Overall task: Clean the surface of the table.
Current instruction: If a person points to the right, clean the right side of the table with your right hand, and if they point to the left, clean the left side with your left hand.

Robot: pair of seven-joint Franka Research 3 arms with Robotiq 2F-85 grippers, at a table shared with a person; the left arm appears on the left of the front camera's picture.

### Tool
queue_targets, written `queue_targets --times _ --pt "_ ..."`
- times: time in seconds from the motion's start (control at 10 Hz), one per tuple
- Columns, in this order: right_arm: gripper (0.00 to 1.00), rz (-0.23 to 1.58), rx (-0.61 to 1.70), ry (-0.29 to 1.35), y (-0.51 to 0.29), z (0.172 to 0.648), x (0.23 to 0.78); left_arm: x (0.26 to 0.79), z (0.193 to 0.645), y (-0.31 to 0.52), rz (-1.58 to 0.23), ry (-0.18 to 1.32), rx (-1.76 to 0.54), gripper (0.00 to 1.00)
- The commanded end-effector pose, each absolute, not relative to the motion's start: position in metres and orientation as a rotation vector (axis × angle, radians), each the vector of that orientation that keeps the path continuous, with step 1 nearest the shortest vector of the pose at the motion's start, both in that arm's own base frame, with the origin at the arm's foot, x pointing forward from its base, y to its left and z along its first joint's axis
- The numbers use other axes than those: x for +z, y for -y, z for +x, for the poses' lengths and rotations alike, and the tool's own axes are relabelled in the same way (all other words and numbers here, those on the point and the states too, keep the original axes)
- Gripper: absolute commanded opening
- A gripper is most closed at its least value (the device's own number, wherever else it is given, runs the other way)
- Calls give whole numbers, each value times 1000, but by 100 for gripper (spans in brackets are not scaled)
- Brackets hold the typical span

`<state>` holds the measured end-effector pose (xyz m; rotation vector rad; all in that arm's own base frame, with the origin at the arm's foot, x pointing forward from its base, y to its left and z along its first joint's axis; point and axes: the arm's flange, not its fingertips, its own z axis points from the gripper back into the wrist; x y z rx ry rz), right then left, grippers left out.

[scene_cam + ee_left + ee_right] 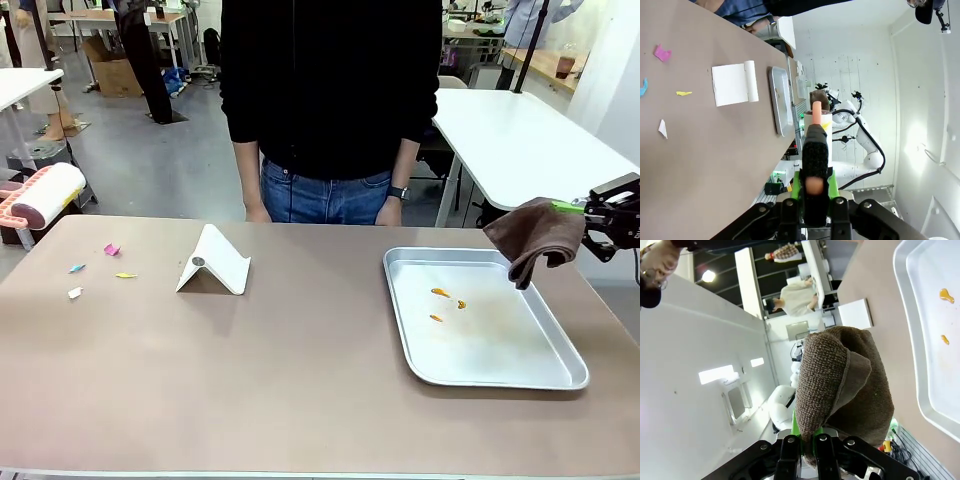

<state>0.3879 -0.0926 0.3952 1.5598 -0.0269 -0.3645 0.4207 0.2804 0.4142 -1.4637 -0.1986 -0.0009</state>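
The taupe-brown table (300, 360) carries several paper scraps at its left end: pink (111, 249), blue (77, 268), yellow (125, 275) and white (75, 292). My left gripper (814, 194) is shut on the handle of a lint roller (817, 120), which hangs off the table's left end (45, 195). At the right edge, my right gripper (603, 215) is shut on a brown cloth (535, 238) that dangles over the far right corner of the metal tray (560, 375). The same cloth (845, 385) rises from my right gripper (812, 442) in the right wrist view.
Drops of orange sauce lie in the tray. A white folded stand (213, 262) sits left of centre. A person stands at the far edge, hands (388, 212) hanging by the table. A white table (520, 140) stands behind on the right.
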Motion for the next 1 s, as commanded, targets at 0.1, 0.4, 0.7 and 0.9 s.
queue_targets --times 0.1,0.4,0.7,0.9 --pt "0 1571 -351 24 93 389 399 417 419 -281 -1473 200 -25 0" --pt "0 1571 -351 24 93 389 399 417 419 -281 -1473 200 -25 0" --pt "0 1571 -351 24 93 389 399 417 419 -281 -1473 200 -25 0" --pt "0 1571 -351 24 93 389 399 417 419 -281 -1473 200 -25 0"
